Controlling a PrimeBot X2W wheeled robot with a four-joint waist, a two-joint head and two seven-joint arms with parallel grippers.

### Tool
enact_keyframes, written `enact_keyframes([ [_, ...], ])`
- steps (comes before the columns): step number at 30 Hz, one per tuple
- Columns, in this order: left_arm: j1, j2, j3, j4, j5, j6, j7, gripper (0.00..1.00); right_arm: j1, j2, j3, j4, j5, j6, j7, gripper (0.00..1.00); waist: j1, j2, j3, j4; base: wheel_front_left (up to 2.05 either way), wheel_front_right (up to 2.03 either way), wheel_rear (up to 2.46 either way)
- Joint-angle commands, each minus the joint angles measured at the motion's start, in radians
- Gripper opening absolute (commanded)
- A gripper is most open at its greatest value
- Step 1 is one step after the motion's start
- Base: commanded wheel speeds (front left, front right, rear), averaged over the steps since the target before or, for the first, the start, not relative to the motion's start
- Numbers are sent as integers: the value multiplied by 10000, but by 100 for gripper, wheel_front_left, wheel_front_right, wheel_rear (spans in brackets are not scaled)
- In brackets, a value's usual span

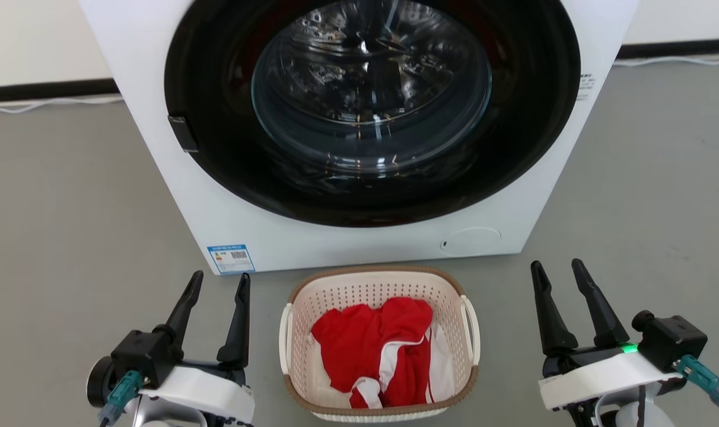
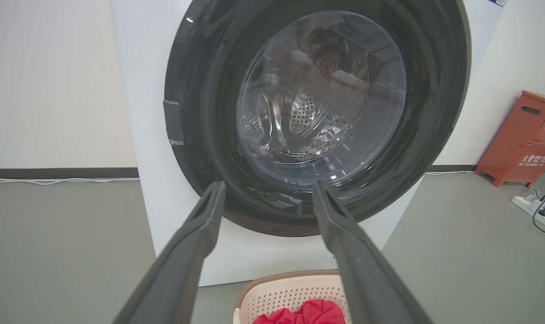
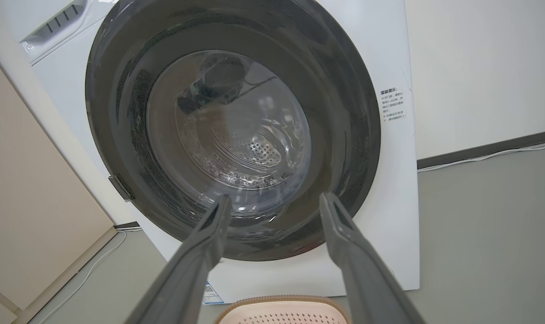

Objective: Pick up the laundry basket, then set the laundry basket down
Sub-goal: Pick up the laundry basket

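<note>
While the laundry basket (image 1: pixel 359 292) rests between them, left gripper (image 1: pixel 221 275) and right gripper (image 1: pixel 556 263) hover empty, fingers spread

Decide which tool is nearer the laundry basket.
Left. The left tool, open, sits close beside the left side of the laundry basket; the right tool, also open, sits farther out from its right side.

A bare indoor test space was fitted out as a laundry corner. A white front-loading washing machine (image 1: pixel 371 107) stood on a plain grey floor (image 1: pixel 69 207), against a pale wall with a dark skirting strip (image 1: pixel 45 90) and a loose white cable (image 1: pixel 39 105). A red fire-equipment cabinet (image 2: pixel 522 137) with Chinese lettering and a power strip (image 2: pixel 535 208) lying on the floor pointed to a workplace rather than a home. A laundry basket (image 1: pixel 378 284) of red clothing (image 1: pixel 371 350) sat before the machine.
</note>
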Motion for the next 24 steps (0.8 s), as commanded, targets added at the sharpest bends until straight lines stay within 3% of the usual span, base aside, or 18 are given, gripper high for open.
enact_keyframes([
  [1, -584, 35, 303, -234, 20, -60, -63, 100, -409, -8, 144, -194, -151, 2, -122, 100, 0, 0, 153, -42, 0, 0, 0],
  [15, -1523, 56, 215, 162, -147, -60, -63, 100, -1150, 7, -135, 198, -112, 2, -122, 100, 0, 0, 1855, -248, 0, 0, 0],
  [24, -2412, 239, 39, 1033, -306, -60, -63, 100, -1917, -58, -163, 1076, -60, 2, -122, 100, 0, 0, 3000, -256, 0, 0, 0],
])
